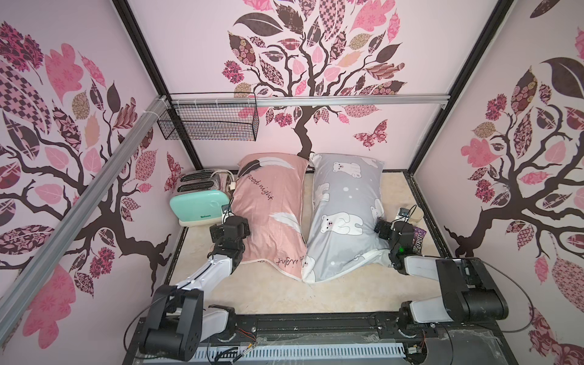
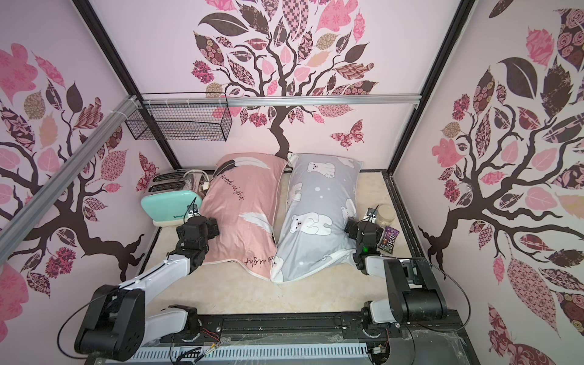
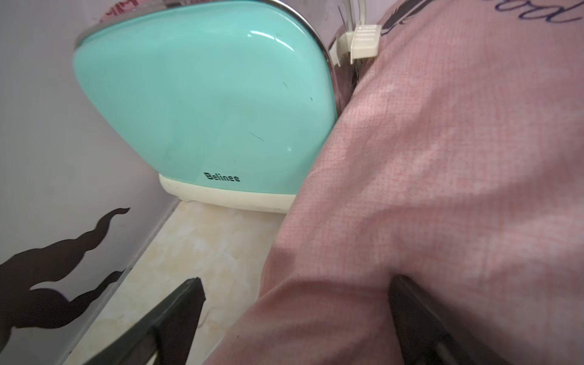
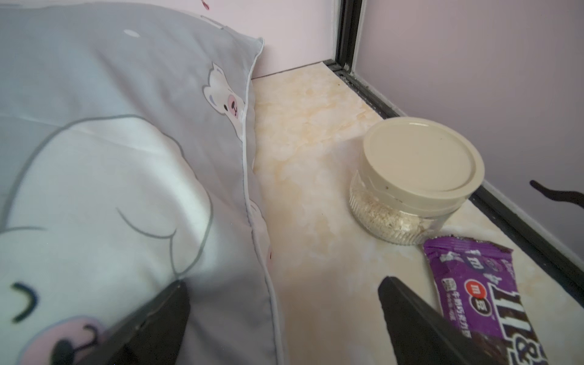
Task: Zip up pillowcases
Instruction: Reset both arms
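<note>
Left arm [image 1: 202, 271] and right arm [image 1: 420, 265], at the near rail, reach to two stuffed pillowcases on the desk [image 1: 278, 294].

Pink pillowcase [image 1: 268, 205], feathers and "good night" script: lengthwise mid-desk, touching the grey pillowcase [image 1: 344, 202] with polar bears at its right. Left fingers [image 3: 177, 316]: spread open astride the pink cover's outer edge, a loose fold between them. Right fingers [image 4: 151, 322]: spread open, one against the grey cover's outer edge, one over bare desk. Mint toaster [image 1: 199, 205]: touching the pink cover's left side. Lidded jar [image 4: 417, 177] and purple candy packet [image 4: 483, 294]: right of the grey cover, apart from it. Wire basket [image 1: 208, 120]: on the back wall.
</note>
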{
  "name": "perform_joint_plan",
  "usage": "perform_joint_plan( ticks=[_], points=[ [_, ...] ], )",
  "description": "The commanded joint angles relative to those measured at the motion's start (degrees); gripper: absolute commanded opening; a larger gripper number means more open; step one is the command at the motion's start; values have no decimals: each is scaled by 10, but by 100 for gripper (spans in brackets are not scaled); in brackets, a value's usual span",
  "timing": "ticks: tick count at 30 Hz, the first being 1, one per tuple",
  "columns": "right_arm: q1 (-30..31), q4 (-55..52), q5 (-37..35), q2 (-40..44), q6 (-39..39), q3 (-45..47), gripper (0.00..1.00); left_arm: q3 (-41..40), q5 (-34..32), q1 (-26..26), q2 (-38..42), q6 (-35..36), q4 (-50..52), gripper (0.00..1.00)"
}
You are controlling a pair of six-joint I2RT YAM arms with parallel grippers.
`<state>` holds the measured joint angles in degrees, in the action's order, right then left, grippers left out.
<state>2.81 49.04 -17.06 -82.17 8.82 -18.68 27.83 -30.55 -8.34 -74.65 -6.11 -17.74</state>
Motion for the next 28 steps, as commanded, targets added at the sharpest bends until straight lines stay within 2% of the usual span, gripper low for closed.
perform_joint_plan(
  ticks=[1,3,5,6,8,11,14,16,18,28],
  points=[
    [0,188,4,-49,-30,46,99,-18,59,17,-56,40,-167,97],
    [1,283,-3,-86,-33,71,99,-20,77,29,-96,53,-222,97],
    [1,254,-3,-72,-29,65,99,-8,110,51,-124,38,-218,97],
    [1,210,-3,-60,-25,54,100,-14,130,67,-141,31,-256,97],
    [1,200,-5,-60,-25,49,100,-28,160,83,-120,14,-238,98],
    [1,197,-4,-56,-24,49,100,-69,179,93,-159,16,-368,98],
    [13,171,-6,-65,-41,29,99,-62,180,91,-143,13,-322,98],
    [15,165,2,-66,-46,25,100,-67,178,92,-153,17,-351,98],
    [15,165,3,-65,-46,26,99,-62,171,88,-142,17,-322,98],
    [14,166,-5,-64,-42,28,100,-63,166,85,-145,18,-329,98]
  ],
)
